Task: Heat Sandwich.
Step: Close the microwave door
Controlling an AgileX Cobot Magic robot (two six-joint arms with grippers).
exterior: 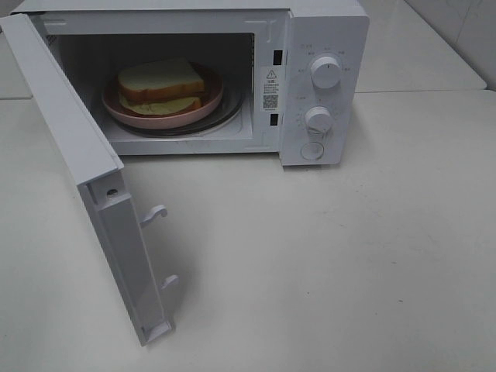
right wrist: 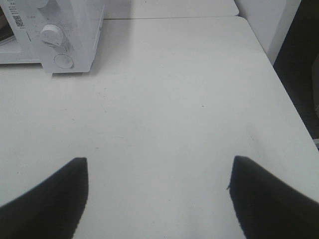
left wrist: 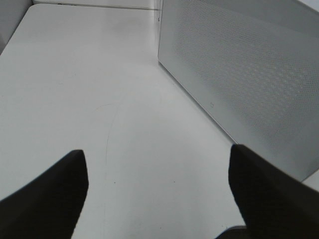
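Exterior high | microwave [exterior: 325, 93] open | sandwich [exterior: 161, 84] on plate [exterior: 128, 115] inside

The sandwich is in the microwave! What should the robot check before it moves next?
1. The sandwich sits on the pink plate inside the microwave: ok.
2. Pink plate fully behind the doorway: ok.
3. The door shut: not ok, it stands wide open.
4. The left tool open and empty: ok.
5. The right tool open and empty: ok.
6. The knobs set for heating: cannot tell.
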